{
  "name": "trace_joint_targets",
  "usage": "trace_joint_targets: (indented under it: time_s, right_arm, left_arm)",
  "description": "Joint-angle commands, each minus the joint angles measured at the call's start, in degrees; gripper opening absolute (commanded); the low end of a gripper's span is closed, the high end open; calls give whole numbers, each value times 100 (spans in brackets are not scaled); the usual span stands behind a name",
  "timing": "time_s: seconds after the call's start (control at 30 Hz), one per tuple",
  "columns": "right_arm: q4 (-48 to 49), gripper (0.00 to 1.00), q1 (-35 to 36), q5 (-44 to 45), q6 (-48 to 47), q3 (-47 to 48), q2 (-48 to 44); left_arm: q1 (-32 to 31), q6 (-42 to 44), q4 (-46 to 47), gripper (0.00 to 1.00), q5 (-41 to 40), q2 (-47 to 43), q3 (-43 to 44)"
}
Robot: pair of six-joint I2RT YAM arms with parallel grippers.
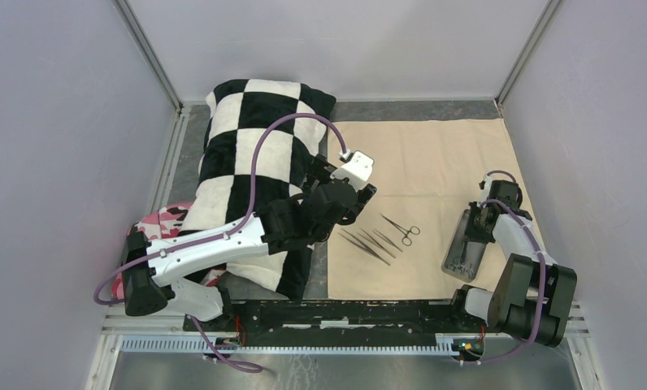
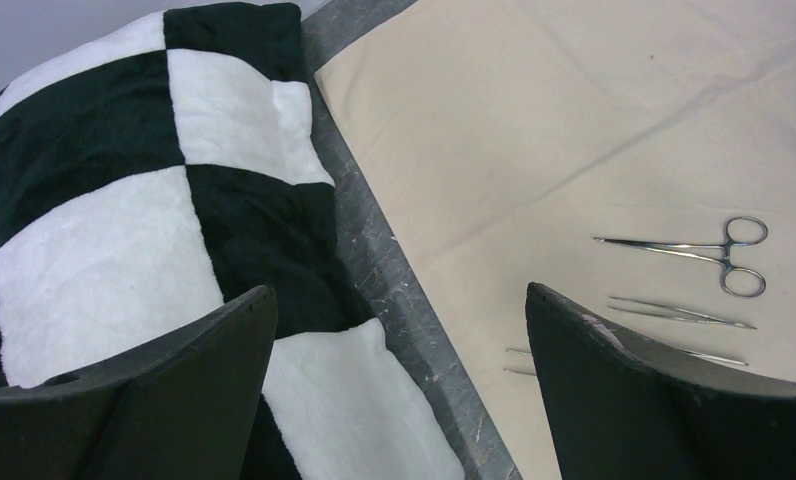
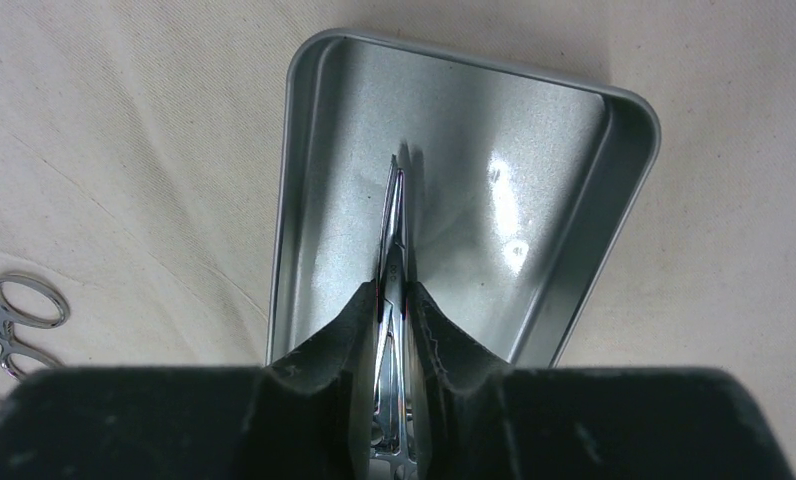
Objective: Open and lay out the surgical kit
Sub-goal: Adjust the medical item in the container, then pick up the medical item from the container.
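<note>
The beige cloth wrap [image 1: 434, 154] lies spread flat on the table. On it rest scissor-handled forceps [image 1: 401, 229] and thin tweezers [image 1: 369, 244]; the left wrist view also shows the forceps [image 2: 709, 250] and tweezers [image 2: 674, 313]. The grey metal tray [image 1: 465, 248] sits on the cloth's right side. My right gripper [image 3: 394, 290] hangs over the tray [image 3: 534, 200], its fingers pressed on a slim pointed steel instrument [image 3: 394, 230] whose tip meets the tray floor. My left gripper [image 2: 399, 290] hovers wide open and empty over the cloth's left edge.
A black-and-white checkered pillow [image 1: 247, 162] lies along the left, partly under the left arm. A pink camouflage cloth [image 1: 162, 221] peeks out beside it. Walls enclose the table on three sides. A strip of grey tabletop [image 2: 414, 300] separates pillow and cloth.
</note>
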Motion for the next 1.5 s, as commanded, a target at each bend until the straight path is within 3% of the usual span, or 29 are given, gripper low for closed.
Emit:
trace_joint_targets:
  time_s: [0.0, 0.4, 0.63, 0.8, 1.03, 1.47]
  right_arm:
    - [111, 20, -1, -5, -54, 10, -102]
    - [-228, 12, -7, 71, -18, 241, -496]
    - [-221, 14, -4, 135, -41, 425, -527]
    - [176, 23, -1, 117, 92, 355, -239]
    - [-302, 37, 92, 223, 167, 318, -134]
    - [-482, 39, 85, 587, 392, 284, -295]
  left_arm:
    - [-38, -43, 186, 100, 19, -114, 45]
    - [-41, -53, 191, 100, 62, -111, 45]
    - [-44, -53, 183, 100, 62, -127, 54]
    - [-50, -44, 181, 100, 62, -144, 54]
    - [-60, -25, 191, 100, 54, -116, 45]
    - [-74, -36, 192, 100, 115, -111, 45]
